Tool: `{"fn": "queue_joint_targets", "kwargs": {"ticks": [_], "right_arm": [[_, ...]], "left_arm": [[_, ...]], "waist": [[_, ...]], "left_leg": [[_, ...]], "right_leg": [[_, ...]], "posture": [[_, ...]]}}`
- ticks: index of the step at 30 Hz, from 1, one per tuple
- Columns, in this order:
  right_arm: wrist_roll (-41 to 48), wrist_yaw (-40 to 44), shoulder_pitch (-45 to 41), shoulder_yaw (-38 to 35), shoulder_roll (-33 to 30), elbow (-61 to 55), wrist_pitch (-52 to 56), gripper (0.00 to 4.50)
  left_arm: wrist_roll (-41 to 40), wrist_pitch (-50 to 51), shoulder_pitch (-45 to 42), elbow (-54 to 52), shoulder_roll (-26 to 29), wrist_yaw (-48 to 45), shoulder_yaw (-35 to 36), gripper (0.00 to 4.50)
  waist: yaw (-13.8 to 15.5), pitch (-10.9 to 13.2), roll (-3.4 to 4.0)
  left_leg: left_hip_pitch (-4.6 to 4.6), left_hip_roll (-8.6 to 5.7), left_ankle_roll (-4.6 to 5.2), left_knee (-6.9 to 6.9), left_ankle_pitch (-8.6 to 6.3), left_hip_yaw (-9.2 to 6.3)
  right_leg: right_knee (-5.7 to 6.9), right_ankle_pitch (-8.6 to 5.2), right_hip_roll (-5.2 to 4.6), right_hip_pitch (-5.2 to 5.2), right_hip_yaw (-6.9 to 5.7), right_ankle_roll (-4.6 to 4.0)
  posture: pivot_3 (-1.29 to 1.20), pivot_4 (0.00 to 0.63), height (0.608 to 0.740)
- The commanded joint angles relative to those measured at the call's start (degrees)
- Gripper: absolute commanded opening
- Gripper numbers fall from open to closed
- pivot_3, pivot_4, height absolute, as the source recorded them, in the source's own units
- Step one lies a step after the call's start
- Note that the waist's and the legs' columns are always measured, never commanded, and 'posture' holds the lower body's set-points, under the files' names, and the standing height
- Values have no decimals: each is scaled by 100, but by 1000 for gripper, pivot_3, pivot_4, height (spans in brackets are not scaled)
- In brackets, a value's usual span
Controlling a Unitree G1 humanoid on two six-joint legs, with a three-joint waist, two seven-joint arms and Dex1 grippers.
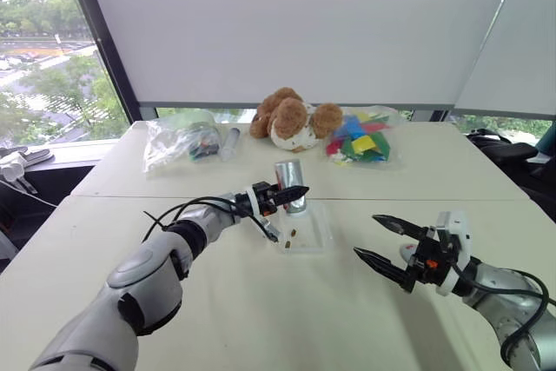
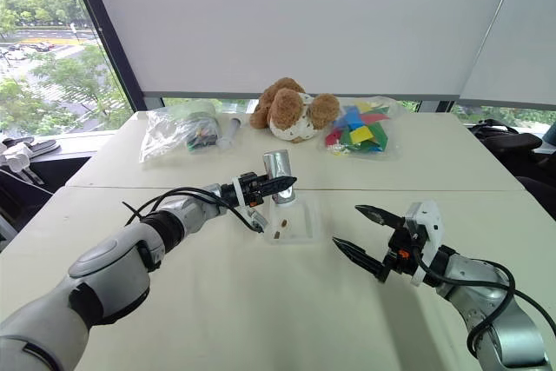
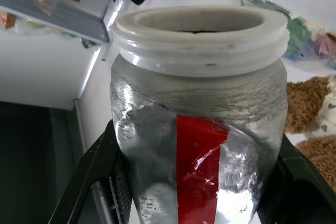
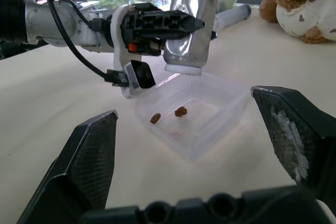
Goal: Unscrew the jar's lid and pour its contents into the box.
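Left gripper [image 4: 173, 24] jaws clamped on the jar [image 4: 191, 22], right gripper [image 1: 382, 241] jaws spread wide and empty, jar upended with open mouth over the box [image 4: 210, 124], two brown pellets [image 4: 180, 111] inside box, box on table [image 1: 261, 301].

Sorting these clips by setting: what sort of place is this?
Probably an office or lab room on an upper floor: a plain white table, a roller blind over big windows, trees and a road outside, a black office chair.
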Motion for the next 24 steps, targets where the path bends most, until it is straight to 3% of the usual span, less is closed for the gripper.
{"fn": "queue_joint_targets", "kwargs": {"ticks": [1,5,8,9,11,13,16,19,21,22,24], "right_arm": [[84,-31,-97,54,77,-206,-14,4450],[87,17,-160,89,70,-125,-6,4450],[92,149,-269,117,53,-24,-39,4450],[95,186,-330,124,68,19,-64,4450],[19,363,-509,181,130,187,-315,4450],[-39,572,-629,233,183,357,-599,4450],[-108,944,-775,381,242,616,-1011,4450],[-133,1157,-913,494,325,796,-1256,4450],[-161,1220,-992,573,409,892,-1394,4450],[-150,1281,-1014,639,438,919,-1386,4450],[-182,1350,-1032,725,455,958,-1391,4450]], "left_arm": [[-180,-96,-252,-11,21,122,21,2217],[-1003,-1126,-170,-536,375,53,500,2217],[-2370,-2747,56,-1016,822,-726,1275,2217],[-3043,-3320,178,-1064,937,-1335,1607,2217],[-5541,-3861,815,-1423,1096,-3623,2688,2217],[-7439,-3551,1418,-2071,1163,-5502,3487,2217],[-9589,-1791,2340,-3429,1321,-7250,4648,2217],[-10678,-366,3032,-4245,1432,-7842,5564,2217],[-11331,125,3592,-4694,1467,-8028,6216,2217],[-12044,507,3921,-4916,1400,-8284,6718,2217],[-12463,663,4348,-5152,1255,-8190,7381,2217]], "waist": [[1,0,0],[-10,0,-1],[-22,0,-1],[-25,0,1],[-55,-6,11],[-64,-6,11],[-119,-5,12],[-150,-5,12],[-177,-8,15],[-193,-10,19],[-186,-11,20]], "left_leg": [[0,0,0,0,0,0],[-1,1,0,-1,0,1],[-10,11,-4,-1,2,2],[-10,11,-6,-1,3,2],[-7,12,-7,-2,4,4],[-3,13,-23,1,13,11],[-6,14,-13,10,7,9],[-9,14,-5,22,4,-2],[-4,14,-4,29,3,-2],[2,14,-3,28,2,0],[10,16,-2,26,2,1]], "right_leg": [[0,0,0,0,0,0],[0,2,-3,-4,1,-3],[8,11,-7,-22,3,-17],[8,11,-9,-23,3,-18],[9,13,-10,-23,3,-22],[15,15,-16,-22,6,-25],[17,18,-15,-22,7,-30],[26,19,-11,-21,7,-32],[37,19,-8,-18,8,-32],[41,19,-8,-16,11,-32],[53,18,-8,-17,17,-33]], "posture": [[0,150,740],[0,150,740],[0,150,740],[0,150,740],[0,150,740],[0,150,740],[0,150,740],[0,150,740],[0,150,740],[0,150,740],[0,150,740]]}}
